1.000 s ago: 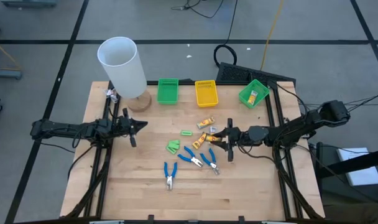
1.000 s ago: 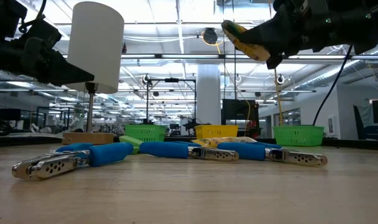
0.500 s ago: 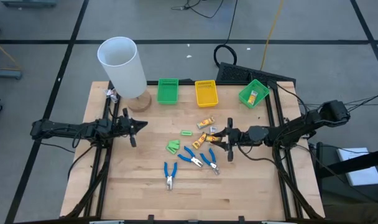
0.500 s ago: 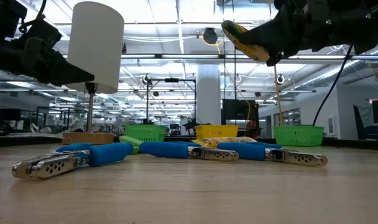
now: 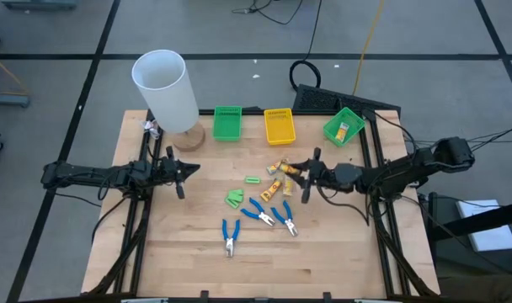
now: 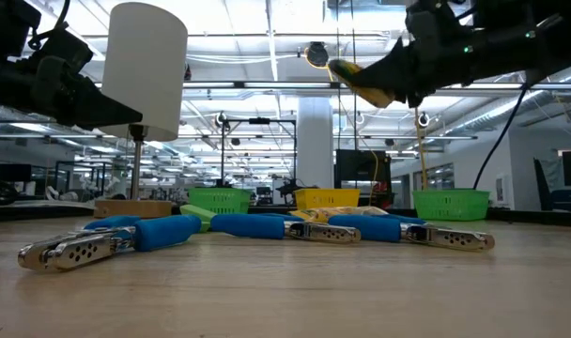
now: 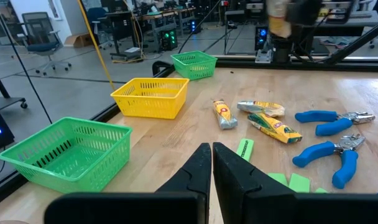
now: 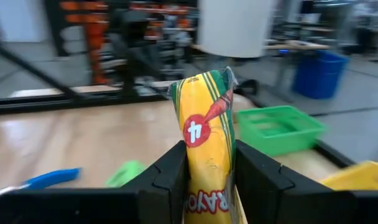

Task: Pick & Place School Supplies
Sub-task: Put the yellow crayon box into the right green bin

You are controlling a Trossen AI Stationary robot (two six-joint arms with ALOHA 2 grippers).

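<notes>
The right gripper (image 8: 207, 180) squeezes a crayon pack (image 8: 206, 130) above blue pliers (image 5: 258, 212). The left gripper (image 7: 210, 168) is closed, empty.

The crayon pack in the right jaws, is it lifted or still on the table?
Lifted. The crayon pack sits clamped in the right gripper, which the low view shows well above the table.

The wooden table (image 5: 180, 252) carries a tall white cylinder (image 5: 165, 90) on a round wooden base, two green baskets (image 5: 227, 123) and a yellow basket (image 5: 279, 126) along the far edge, and in the middle (loosely scattered) crayon packs (image 5: 278, 165), green pieces (image 5: 234, 199) and blue-handled pliers (image 5: 230, 236).
</notes>
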